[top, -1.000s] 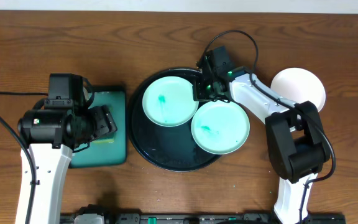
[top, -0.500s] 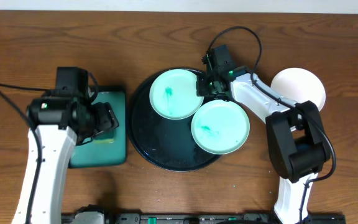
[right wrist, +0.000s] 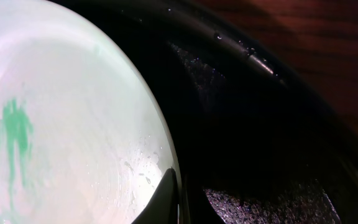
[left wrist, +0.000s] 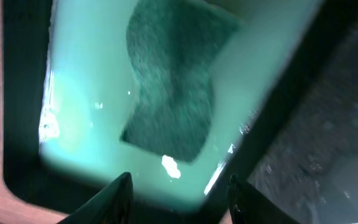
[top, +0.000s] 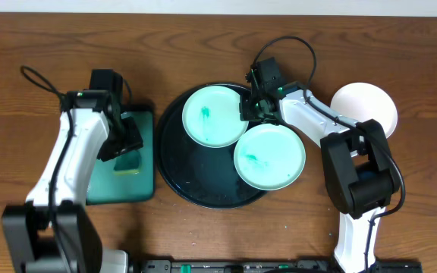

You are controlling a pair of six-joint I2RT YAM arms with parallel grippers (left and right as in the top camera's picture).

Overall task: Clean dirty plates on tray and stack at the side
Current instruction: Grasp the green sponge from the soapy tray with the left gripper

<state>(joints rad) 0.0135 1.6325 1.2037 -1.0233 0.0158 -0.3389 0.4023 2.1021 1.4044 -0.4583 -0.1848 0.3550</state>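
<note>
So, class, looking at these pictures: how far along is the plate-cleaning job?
Done: the white plate lies beside the black tray. In hand: the right gripper pinches the upper mint plate by its rim; the left gripper hangs open over the sponge. Left: that plate and the lower mint plate show teal smears, unstacked.

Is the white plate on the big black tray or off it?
Off: the white plate lies on the table beside the tray, clear of its rim.

Overhead: bright, even, sharp; soft shadows on the wooden table (top: pixel 203 45).
Left wrist: blurred throughout; small glare spots on the wet teal tray (left wrist: pixel 79 106).
Right wrist: dim; mint plate (right wrist: pixel 61 124) washed out; glints along the black tray (right wrist: pixel 253 57) rim.
</note>
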